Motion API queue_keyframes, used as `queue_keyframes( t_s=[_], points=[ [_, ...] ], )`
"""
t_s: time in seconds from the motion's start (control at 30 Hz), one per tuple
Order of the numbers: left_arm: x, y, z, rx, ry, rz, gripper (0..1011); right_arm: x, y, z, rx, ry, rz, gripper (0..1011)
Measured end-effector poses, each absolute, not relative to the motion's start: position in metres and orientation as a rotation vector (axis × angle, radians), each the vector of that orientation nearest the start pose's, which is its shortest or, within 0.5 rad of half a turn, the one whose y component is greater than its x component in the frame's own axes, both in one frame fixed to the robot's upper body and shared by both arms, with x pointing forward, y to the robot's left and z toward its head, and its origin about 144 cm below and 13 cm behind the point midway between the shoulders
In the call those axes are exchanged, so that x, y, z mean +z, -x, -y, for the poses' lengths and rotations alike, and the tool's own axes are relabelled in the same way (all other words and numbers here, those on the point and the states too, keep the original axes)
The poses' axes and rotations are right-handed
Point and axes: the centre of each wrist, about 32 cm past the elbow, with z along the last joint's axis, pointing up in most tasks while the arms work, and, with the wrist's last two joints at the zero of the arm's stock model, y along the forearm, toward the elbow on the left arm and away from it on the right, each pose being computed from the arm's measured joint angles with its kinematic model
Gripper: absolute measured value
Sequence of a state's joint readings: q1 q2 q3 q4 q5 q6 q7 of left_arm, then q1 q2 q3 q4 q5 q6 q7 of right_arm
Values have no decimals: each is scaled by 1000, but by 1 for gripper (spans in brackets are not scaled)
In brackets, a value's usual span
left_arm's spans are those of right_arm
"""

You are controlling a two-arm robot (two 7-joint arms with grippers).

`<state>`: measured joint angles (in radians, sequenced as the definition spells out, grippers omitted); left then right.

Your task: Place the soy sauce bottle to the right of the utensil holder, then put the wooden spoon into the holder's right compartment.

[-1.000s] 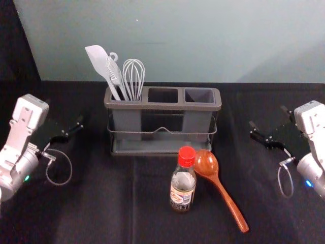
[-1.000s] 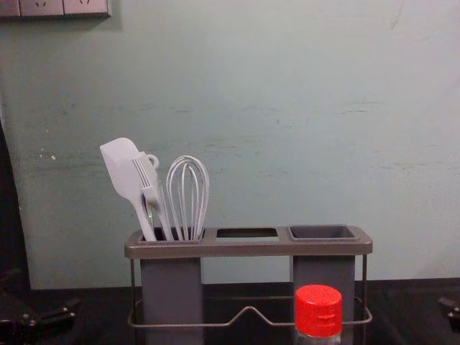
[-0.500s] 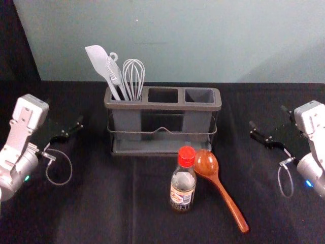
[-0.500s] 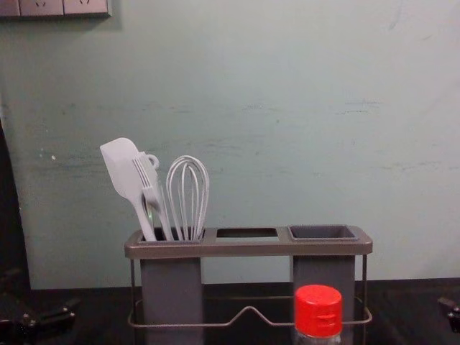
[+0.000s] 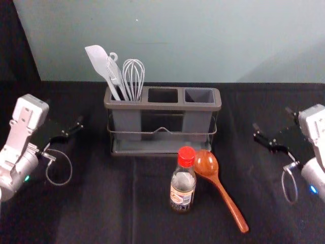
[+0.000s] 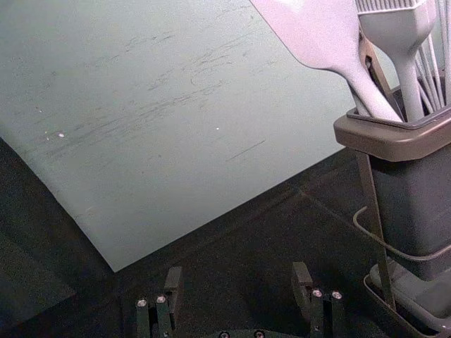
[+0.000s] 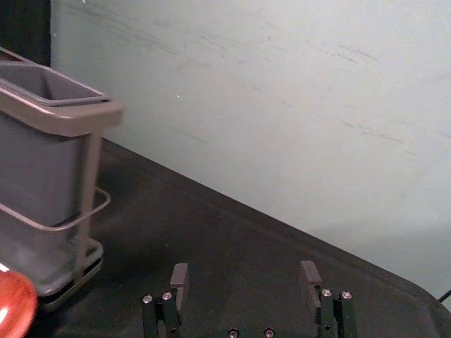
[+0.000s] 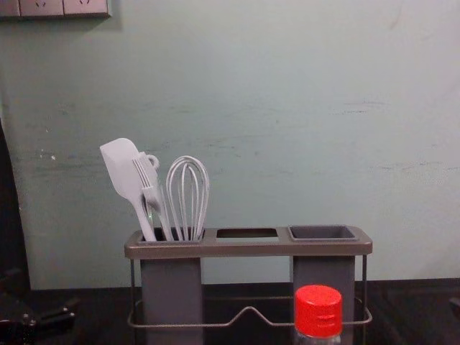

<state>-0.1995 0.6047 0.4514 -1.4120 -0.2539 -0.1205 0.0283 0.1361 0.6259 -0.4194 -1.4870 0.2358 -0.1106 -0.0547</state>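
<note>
The soy sauce bottle (image 5: 183, 184), red-capped, stands upright in front of the utensil holder (image 5: 162, 105). Just right of it lies the wooden spoon (image 5: 222, 192), bowl toward the holder and handle toward the front right. The holder's right compartment (image 5: 199, 95) has nothing in it. My right gripper (image 5: 272, 125) is open over the table's right side, away from both; in the right wrist view the gripper (image 7: 244, 285) has nothing between its fingers. At the left, my left gripper (image 5: 64, 122) is parked; in the left wrist view the gripper (image 6: 236, 285) is open too.
A white spatula (image 5: 104, 68), a brush and a whisk (image 5: 133, 77) stand in the holder's left compartment. A wall (image 5: 203, 40) rises behind the table. Dark tablecloth (image 5: 91, 213) lies between the bottle and the left arm.
My right gripper has shifted slightly outward to the right and has almost left the chest view's right edge. The left arm, bottle, spoon and holder have stayed put.
</note>
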Motion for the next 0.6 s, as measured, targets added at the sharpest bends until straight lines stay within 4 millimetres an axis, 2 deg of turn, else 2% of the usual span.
queue_keyframes(
  t_s=[0.33,0.6],
  points=[
    [1140,-489,-310,1248,-304,285,1000,1155,-427,312,-1233,230,274,1002],
    [1140,-489,-310,1248,-304,285,1000,1173,-405,305,-1147,125,211,1003]
  ],
)
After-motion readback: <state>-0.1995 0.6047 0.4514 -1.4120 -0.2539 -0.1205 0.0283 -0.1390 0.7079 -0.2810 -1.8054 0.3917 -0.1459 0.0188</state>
